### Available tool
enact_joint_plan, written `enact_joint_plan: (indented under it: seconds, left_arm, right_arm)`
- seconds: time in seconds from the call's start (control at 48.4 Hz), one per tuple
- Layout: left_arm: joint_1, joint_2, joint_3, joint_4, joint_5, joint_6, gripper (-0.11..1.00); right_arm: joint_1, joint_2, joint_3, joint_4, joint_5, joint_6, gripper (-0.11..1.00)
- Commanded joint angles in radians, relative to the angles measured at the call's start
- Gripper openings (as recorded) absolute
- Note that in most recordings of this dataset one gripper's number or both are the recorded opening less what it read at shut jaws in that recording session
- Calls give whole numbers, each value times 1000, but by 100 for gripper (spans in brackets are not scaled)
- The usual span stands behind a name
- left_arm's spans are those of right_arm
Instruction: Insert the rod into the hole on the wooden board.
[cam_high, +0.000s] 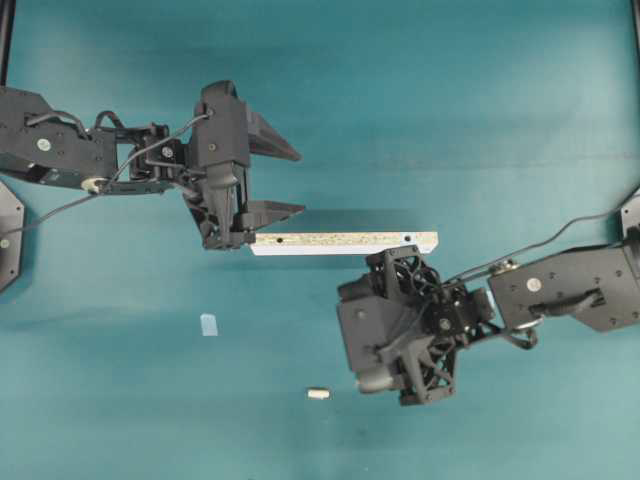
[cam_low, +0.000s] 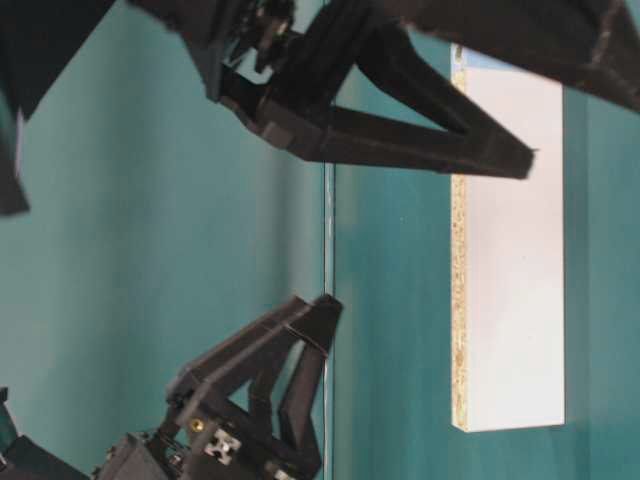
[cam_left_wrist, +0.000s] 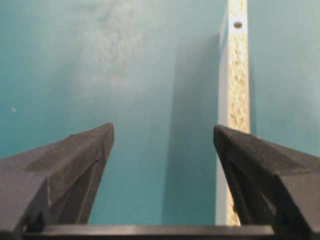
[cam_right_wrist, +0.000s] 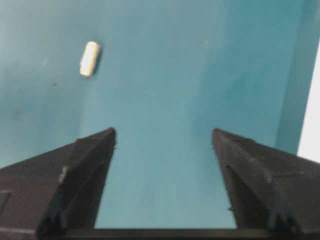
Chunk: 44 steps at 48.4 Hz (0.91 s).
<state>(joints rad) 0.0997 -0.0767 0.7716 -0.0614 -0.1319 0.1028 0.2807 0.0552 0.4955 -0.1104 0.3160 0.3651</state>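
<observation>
A: Cream-white rod (cam_high: 318, 393) lies loose on teal tabletop (cam_high: 120, 420), below & well apart from wooden board (cam_high: 345, 242).

B: Left gripper (cam_high: 290, 183) at board's left end, jaws apart. Right gripper (cam_right_wrist: 163, 142) jaws apart too, holding nothing.

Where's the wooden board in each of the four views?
Overhead: the wooden board lies level at centre, between the two arms.
Table-level: upright at right, white face showing.
Left wrist: narrow strip at right, running up past the right finger.
Right wrist: only a white sliver at the right edge.
Shared landmark: the board's speckled face with white edge.
</observation>
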Motion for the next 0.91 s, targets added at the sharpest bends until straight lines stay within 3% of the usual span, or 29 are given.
enact_joint_plan:
  seconds: [0.0,0.206,0.454,0.888]
  left_arm:
    - [-12,-14,-21,-2,14,-3,94]
    - [-21,25,-21,-2,15,-3,94]
    - [-58,67,-21,-2,14,-2,94]
    - [-118,104,-5,-2,-37,-5,94]
  right_arm:
    - [5,-26,-58,-2,57,40,84]
    - [5,21,-164,-2,238,132,84]
    - [8,112,-305,2,419,137,84]
    - [18,213,-440,34,465,146,84]
